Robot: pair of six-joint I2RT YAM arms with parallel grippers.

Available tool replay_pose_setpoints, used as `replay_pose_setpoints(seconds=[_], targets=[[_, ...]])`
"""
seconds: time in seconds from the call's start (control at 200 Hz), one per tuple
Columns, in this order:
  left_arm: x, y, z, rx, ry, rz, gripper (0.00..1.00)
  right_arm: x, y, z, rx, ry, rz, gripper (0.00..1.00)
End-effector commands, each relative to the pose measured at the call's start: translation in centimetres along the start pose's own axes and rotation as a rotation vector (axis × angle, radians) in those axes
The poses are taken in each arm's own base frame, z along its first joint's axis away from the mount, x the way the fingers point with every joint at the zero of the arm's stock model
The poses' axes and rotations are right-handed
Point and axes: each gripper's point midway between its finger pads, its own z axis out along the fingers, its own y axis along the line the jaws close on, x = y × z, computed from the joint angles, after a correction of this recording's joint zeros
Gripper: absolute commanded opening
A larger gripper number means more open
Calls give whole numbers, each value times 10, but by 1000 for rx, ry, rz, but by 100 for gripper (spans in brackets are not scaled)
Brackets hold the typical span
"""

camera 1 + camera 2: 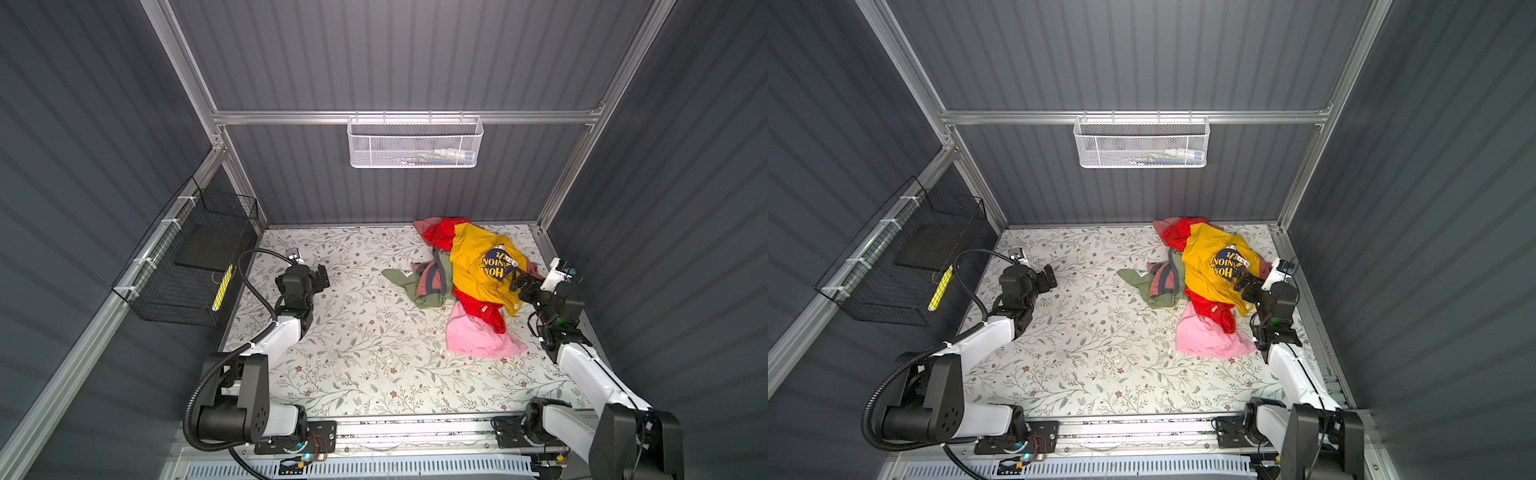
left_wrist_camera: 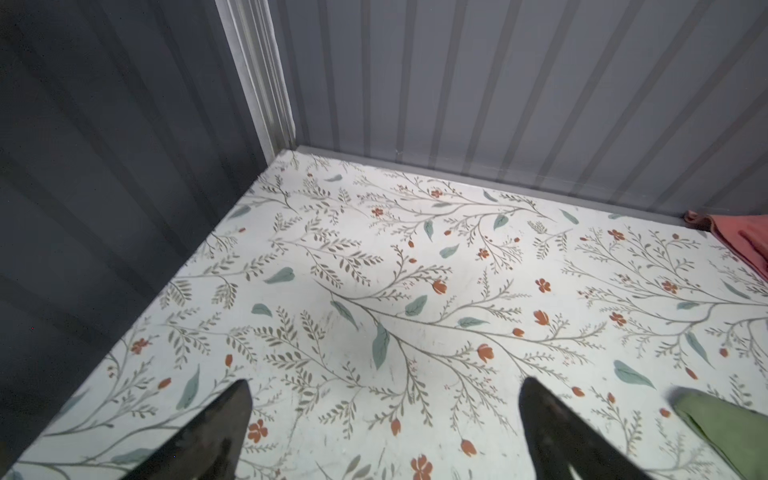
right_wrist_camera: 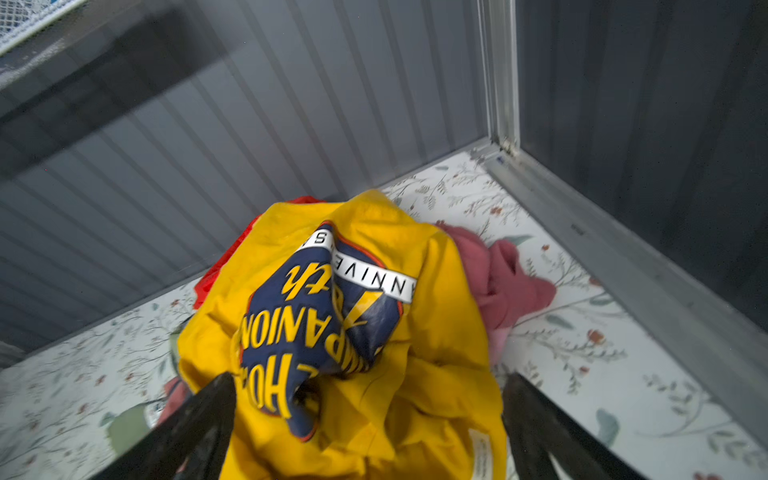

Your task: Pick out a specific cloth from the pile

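The pile (image 1: 465, 278) lies at the back right of the floral table. The red cloth (image 1: 444, 233) shows at the pile's far end and again near the front (image 1: 482, 308), mostly buried under a mustard-yellow T-shirt (image 1: 473, 270) with a navy print; a red sliver (image 3: 216, 270) shows in the right wrist view. My right gripper (image 1: 519, 283) (image 3: 370, 380) is open over the yellow T-shirt (image 3: 415, 332), one finger on each side of its folds. My left gripper (image 1: 322, 276) (image 2: 384, 384) stands open above bare table at the left, well away from the pile.
A light pink garment (image 1: 478, 338) spreads from the pile's front. An olive green one (image 1: 409, 286) lies to its left and a salmon one (image 3: 507, 282) by the right wall. A white mesh basket (image 1: 415, 143) hangs on the back wall and a black wire basket (image 1: 187, 266) on the left wall.
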Motion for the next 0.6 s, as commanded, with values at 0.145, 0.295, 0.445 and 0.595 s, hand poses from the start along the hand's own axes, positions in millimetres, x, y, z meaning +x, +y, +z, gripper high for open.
replay_pose_setpoints(seconds=[0.145,0.295,0.445,0.595], targets=[[27,-45,-8,118,132,-23,100,61,26,-17,-161,261,366,91],[36,-64,-8,144,149,7,100,80,32,-26,-155,326,404,85],[41,-65,-7,143,150,-28,100,98,29,-35,-110,389,419,79],[43,-63,-7,134,153,-24,100,123,29,-42,-76,484,406,73]])
